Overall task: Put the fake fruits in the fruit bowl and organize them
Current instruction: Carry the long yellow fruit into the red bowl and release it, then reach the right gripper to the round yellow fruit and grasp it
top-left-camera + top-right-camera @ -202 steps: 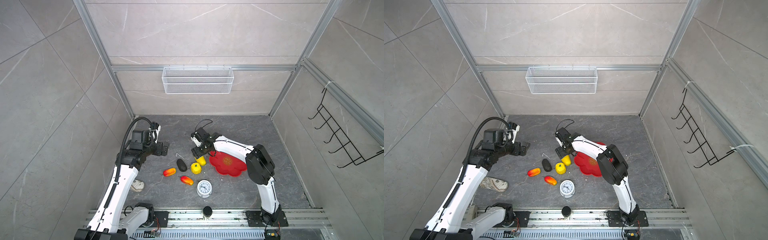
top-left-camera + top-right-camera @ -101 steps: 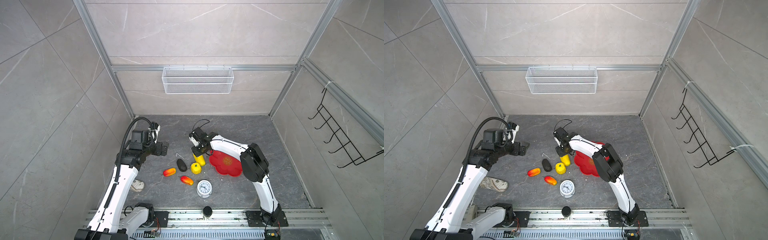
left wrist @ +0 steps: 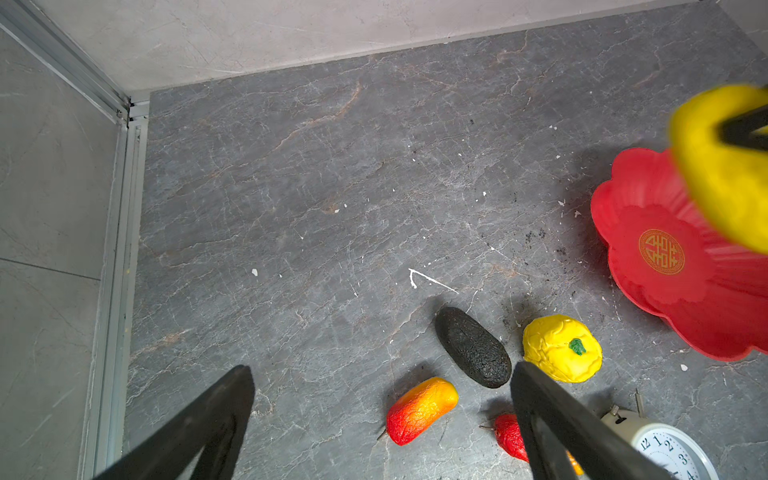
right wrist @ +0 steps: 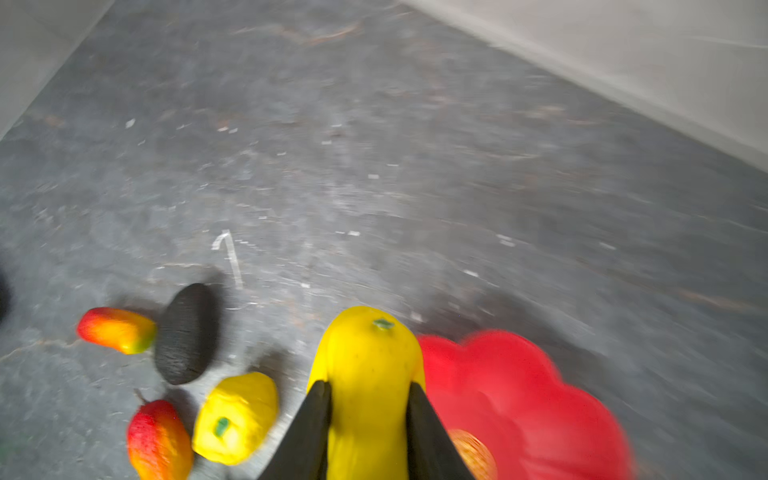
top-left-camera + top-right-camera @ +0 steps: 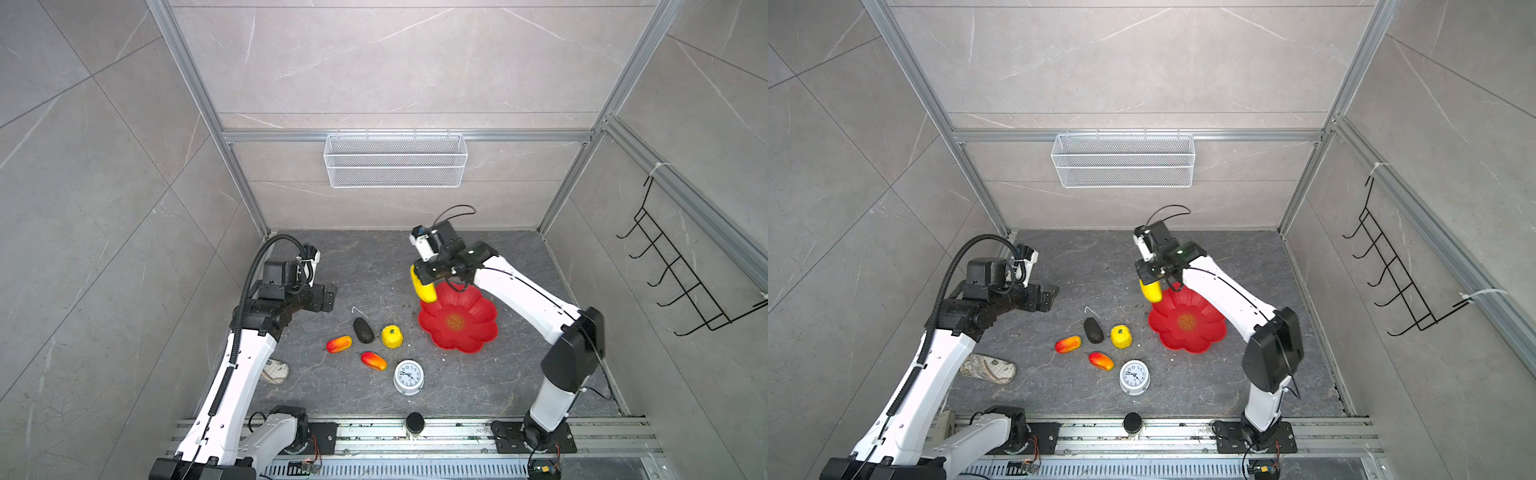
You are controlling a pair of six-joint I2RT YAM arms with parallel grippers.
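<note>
Right tool [image 4: 369, 390] pinched the long yellow fruit [image 5: 424, 289] by one end, and the fruit hung nose-down beneath it, clear of the bench [image 5: 374, 270]. We judged that the bowl [image 5: 473, 332] lay below the tool with only its rim under the fruit. Left tool [image 3: 381, 368] was spread, empty and well apart. The other four fruits [image 5: 363, 330] lay on the bench to the side.

Risks we noted:
- Let go here, the fruit could strike the rim, tip the shallow bowl or roll out.
- The smooth skin might slip in an end-only pinch.

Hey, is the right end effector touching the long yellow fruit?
Touching. The right wrist view shows the right end effector with both fingers pressed against the sides of the long yellow fruit.
</note>
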